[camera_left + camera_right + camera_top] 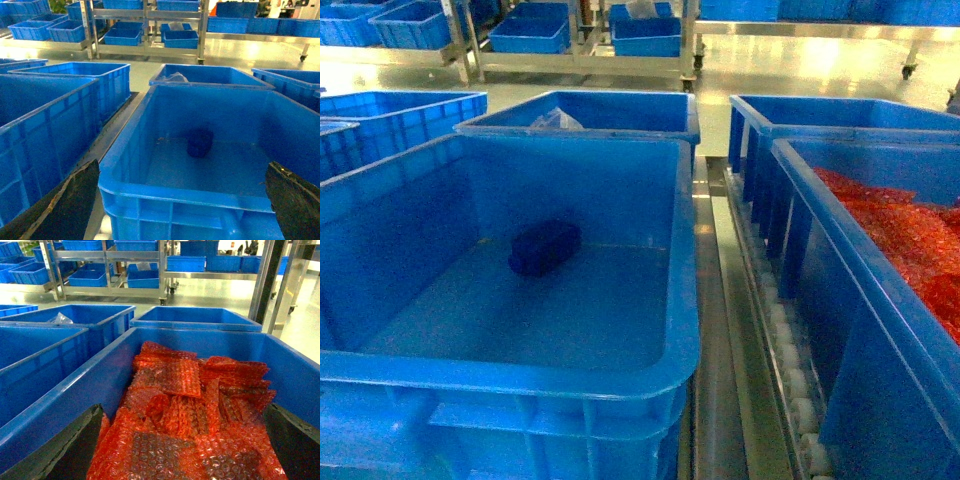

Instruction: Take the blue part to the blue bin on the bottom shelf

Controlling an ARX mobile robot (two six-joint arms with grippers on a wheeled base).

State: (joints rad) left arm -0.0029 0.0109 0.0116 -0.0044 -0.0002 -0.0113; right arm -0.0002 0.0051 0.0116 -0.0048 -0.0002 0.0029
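The blue part (545,247) lies on the floor of the big blue bin (520,375), near its far wall, with nothing touching it. In the left wrist view the same part (200,142) sits deep inside the bin (190,192). My left gripper (181,164) hovers before the bin's near rim, open, its dark fingers (65,205) spread wide. My right gripper (183,408) is open and empty over red bubble wrap (190,405). The bin rests on a steel shelf with white rollers (790,370). Neither gripper shows in the head view.
A neighbouring blue bin (800,200) on the right holds the red bubble wrap (910,250). Behind stand more blue bins, one (620,105) with a clear plastic bag (555,120). Another bin (390,110) sits left. Steel racks with bins (580,40) line the far side.
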